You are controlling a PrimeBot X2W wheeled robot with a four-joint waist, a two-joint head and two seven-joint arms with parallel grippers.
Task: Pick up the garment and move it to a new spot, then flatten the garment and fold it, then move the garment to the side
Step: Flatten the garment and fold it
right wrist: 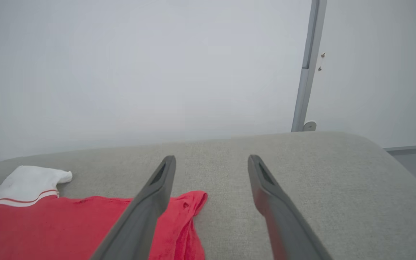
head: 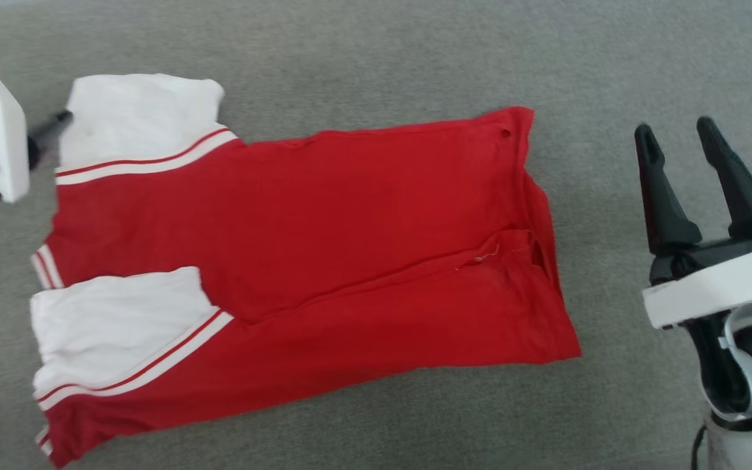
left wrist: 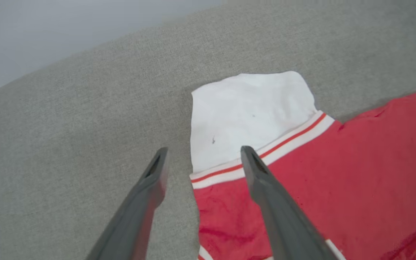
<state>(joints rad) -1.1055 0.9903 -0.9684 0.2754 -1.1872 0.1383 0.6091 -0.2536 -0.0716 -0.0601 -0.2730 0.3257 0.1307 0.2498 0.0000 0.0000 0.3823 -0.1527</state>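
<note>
Between left fingers (left wrist: 264,187) and right fingers (head: 666,196), both spread empty, lies the garment (head: 350,215).

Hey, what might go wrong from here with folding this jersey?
The left tool is open at the edge of the jersey by a white sleeve; closing there may pinch only one layer and pull the fold apart. The hem lies rumpled, on the side of the open right tool, so creases could get folded in.
</note>
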